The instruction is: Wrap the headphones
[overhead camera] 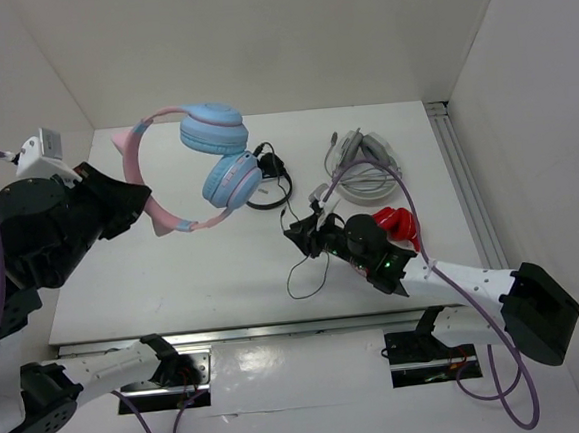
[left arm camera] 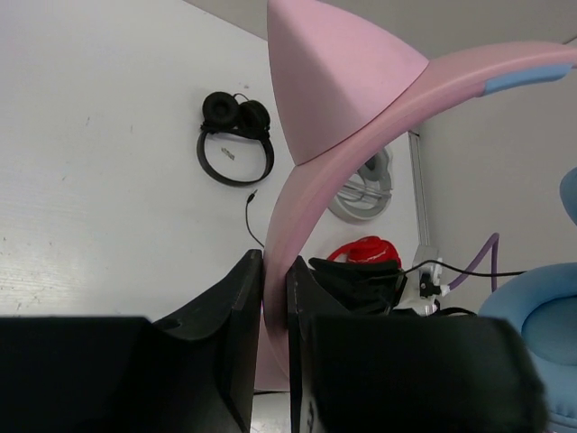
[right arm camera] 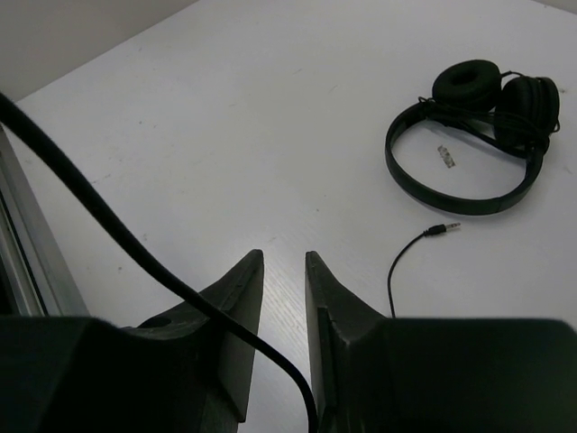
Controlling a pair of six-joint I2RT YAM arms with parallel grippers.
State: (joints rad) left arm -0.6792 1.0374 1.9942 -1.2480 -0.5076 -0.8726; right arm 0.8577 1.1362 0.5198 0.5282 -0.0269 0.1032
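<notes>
Pink cat-eared over-ear headphones with light blue cups (overhead camera: 212,127) are up off the white surface (overhead camera: 154,277), left of the small black on-ear headphones (overhead camera: 271,178) in the top view. Left end effector (left arm camera: 275,271) is clamped on the pink headband (left arm camera: 343,99). Right end effector (right arm camera: 284,262), on the near side of the black pair, is almost closed. A thin black cable (right arm camera: 108,225) runs down into its narrow gap.

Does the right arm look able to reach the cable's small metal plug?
Probably yes: the plug lies on bare white table just ahead of the right hand, though the thin black cable runs down between that hand's fingers.
</notes>
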